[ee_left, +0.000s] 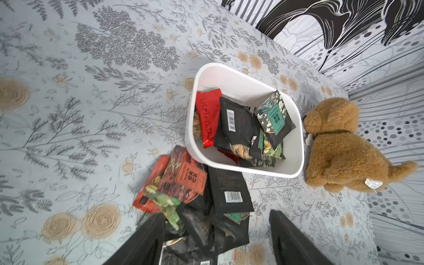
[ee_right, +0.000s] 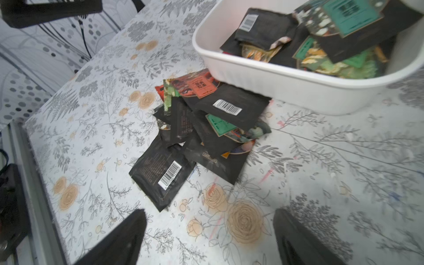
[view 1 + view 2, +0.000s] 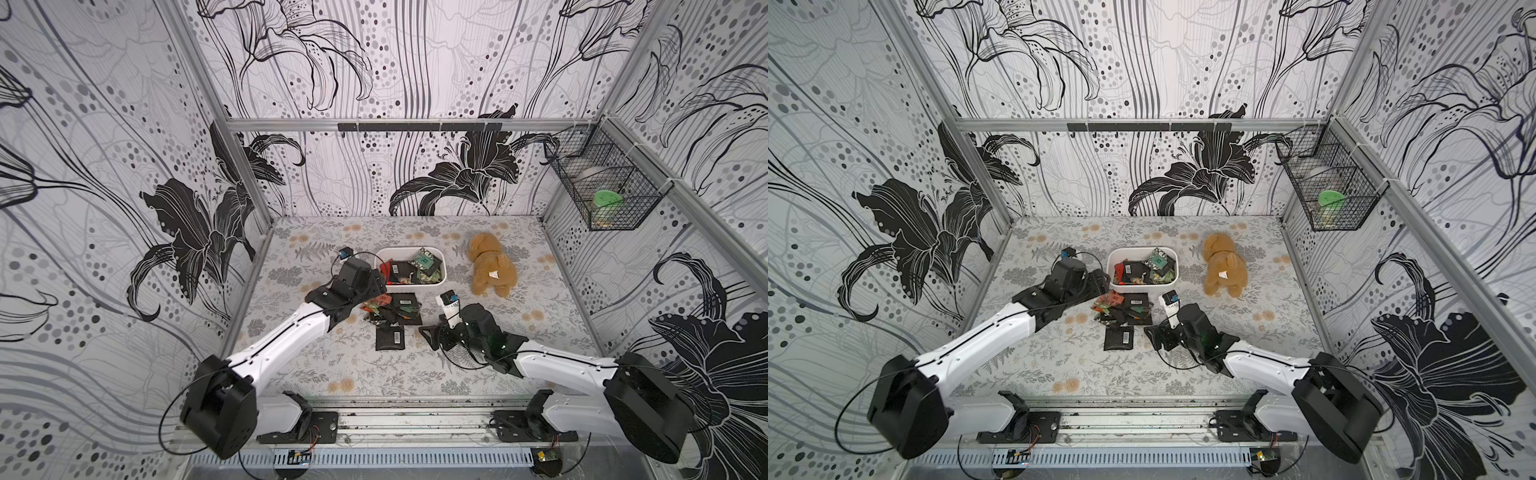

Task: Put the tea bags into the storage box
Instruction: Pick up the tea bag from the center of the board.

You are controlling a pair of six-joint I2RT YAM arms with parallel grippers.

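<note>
A robot lab cell rather than a home: an aluminium frame and lily-printed panels stand ahead of and beside the left gripper and right gripper, with a metal base rail behind them and a floral-printed tabletop beneath.

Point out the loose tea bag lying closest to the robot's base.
The black tea bag with a white barcode label, lying flat at the robot-side edge of the pile. The other loose ones are heaped nearer the storage box.

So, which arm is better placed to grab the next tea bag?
Probably the right hand: open, facing the outlying barcoded tea bag; the left hand hovers by the storage box.
</note>
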